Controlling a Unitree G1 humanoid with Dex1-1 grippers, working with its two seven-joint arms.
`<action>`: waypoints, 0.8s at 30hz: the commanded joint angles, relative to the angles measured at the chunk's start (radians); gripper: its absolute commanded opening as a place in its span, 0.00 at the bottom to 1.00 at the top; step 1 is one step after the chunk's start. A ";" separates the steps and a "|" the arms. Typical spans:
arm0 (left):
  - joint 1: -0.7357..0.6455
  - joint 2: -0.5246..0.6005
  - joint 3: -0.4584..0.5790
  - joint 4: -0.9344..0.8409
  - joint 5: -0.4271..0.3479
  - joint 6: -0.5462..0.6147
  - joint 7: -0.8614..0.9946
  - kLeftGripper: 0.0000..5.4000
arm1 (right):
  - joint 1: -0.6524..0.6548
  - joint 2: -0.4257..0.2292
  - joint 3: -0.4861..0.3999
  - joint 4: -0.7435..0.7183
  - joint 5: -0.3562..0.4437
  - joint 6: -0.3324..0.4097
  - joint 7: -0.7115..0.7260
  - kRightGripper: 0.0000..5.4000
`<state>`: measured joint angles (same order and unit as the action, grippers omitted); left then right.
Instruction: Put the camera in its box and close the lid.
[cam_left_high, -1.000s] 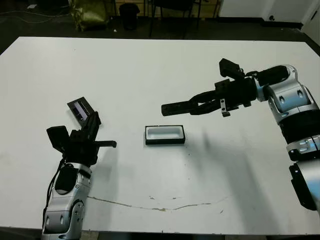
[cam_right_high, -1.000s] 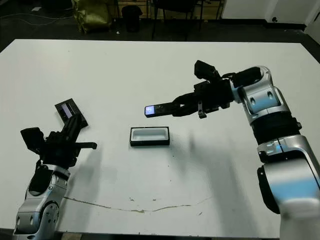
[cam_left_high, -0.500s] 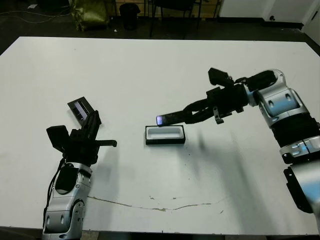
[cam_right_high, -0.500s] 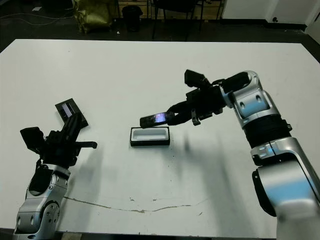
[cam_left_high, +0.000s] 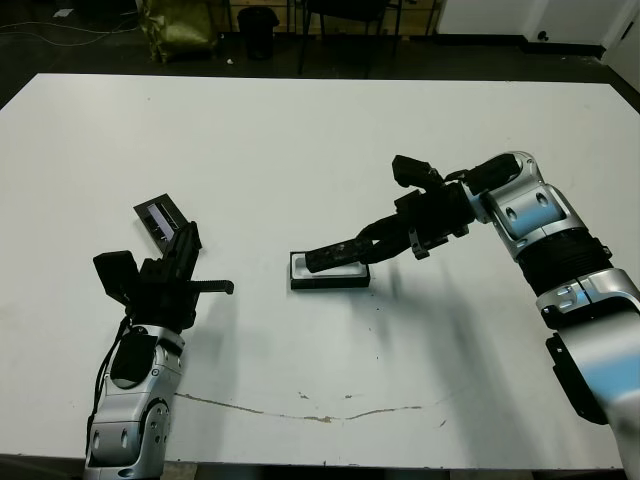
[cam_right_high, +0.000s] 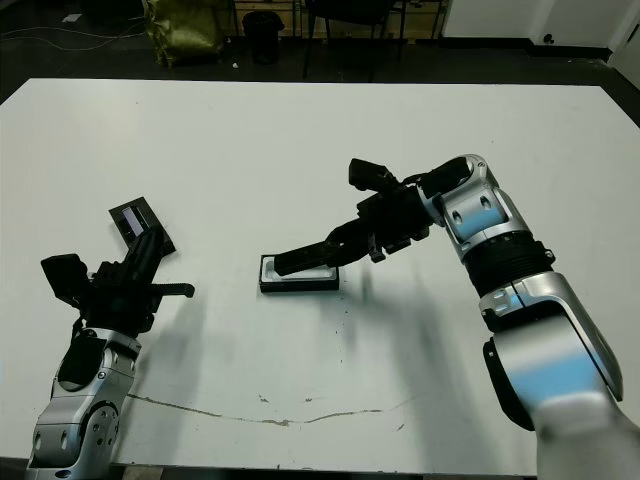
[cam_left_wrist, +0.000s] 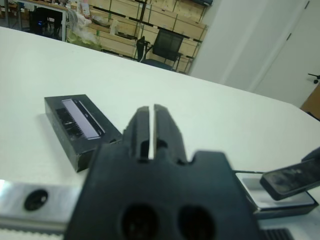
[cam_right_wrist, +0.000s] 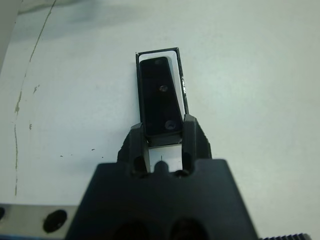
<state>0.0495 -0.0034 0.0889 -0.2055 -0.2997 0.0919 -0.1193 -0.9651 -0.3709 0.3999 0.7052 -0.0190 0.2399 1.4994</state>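
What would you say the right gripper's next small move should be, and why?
Probably lower the camera a touch further, levelling it, then release. The right gripper holds it by one end, tilted over the box, its far end at the white lining but not lying flat. The right wrist view shows it roughly lined up with the box. The lid lies by the left gripper.

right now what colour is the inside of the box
White inside, with black outer walls: the box lining shows best in the right eye view.
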 joint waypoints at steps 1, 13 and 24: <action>0.021 -0.001 0.002 0.014 0.005 0.008 0.004 0.00 | -0.008 0.008 0.008 0.009 -0.019 -0.016 -0.010 0.04; 0.024 0.003 0.000 0.008 0.008 0.014 0.006 0.00 | -0.009 0.024 0.002 0.033 -0.037 -0.031 -0.022 0.04; 0.025 -0.001 0.004 0.018 -0.001 0.005 -0.005 0.00 | -0.008 0.040 0.018 0.031 -0.061 -0.027 -0.027 0.04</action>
<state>0.0564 -0.0044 0.0889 -0.2048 -0.3025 0.0923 -0.1235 -0.9655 -0.3392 0.4049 0.7280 -0.0693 0.2151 1.4780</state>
